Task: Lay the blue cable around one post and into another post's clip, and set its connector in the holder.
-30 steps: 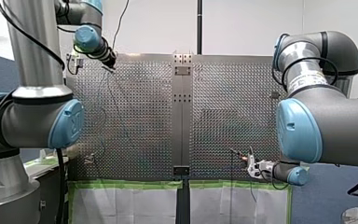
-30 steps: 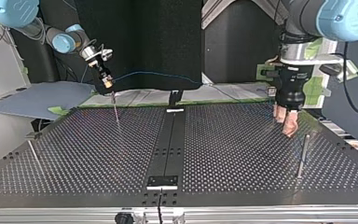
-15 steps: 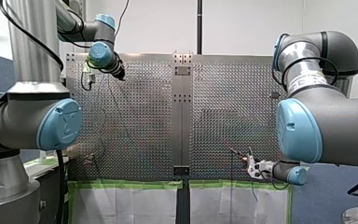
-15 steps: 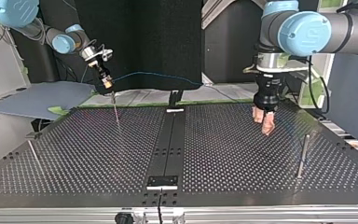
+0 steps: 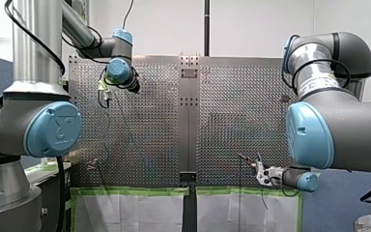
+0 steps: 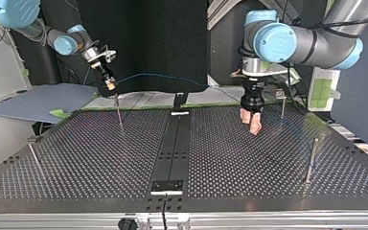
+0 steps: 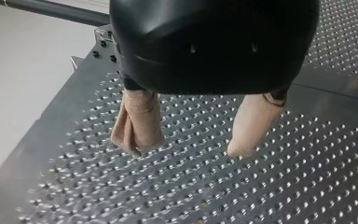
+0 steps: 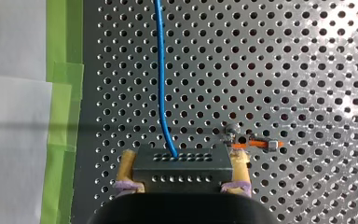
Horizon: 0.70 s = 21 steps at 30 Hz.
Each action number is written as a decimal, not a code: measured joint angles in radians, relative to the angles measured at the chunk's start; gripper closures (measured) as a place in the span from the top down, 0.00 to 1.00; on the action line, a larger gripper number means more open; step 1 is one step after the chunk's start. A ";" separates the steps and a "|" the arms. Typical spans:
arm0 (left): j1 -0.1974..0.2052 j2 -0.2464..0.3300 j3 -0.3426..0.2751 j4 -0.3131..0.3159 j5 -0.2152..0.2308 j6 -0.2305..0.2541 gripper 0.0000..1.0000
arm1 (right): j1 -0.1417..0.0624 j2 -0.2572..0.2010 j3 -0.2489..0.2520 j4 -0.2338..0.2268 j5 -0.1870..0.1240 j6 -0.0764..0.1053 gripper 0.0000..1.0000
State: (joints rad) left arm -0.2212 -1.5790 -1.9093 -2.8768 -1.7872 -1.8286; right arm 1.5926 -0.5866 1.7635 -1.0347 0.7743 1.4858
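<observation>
On the perforated table (image 6: 249, 163) I count four thin posts (image 6: 313, 160), one blue cable (image 8: 160, 70) and one black connector (image 8: 182, 163). My right gripper (image 8: 182, 169) is clamped on the connector, and the cable runs out ahead of it. My left gripper (image 7: 186, 142) points down over the table, its beige fingers apart and holding nothing.

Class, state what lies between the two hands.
In the top view: perforated table with its dark centre strip, and the cable, running from the right hand's connector partway toward the left hand.
</observation>
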 joint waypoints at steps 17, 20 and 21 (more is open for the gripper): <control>-0.142 -0.142 0.000 0.142 -0.142 -0.081 1.00 | 0.000 0.000 0.000 0.001 0.000 -0.004 0.00; -0.169 -0.169 0.000 0.169 -0.169 -0.082 1.00 | 0.000 0.000 0.000 0.001 0.000 -0.004 0.00; -0.177 -0.177 0.000 0.177 -0.177 -0.082 1.00 | 0.001 0.000 0.000 0.001 0.000 -0.004 0.00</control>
State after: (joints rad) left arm -0.3984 -1.7563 -1.9097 -2.6997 -1.9646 -1.9108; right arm 1.5931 -0.5865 1.7635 -1.0340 0.7747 1.4822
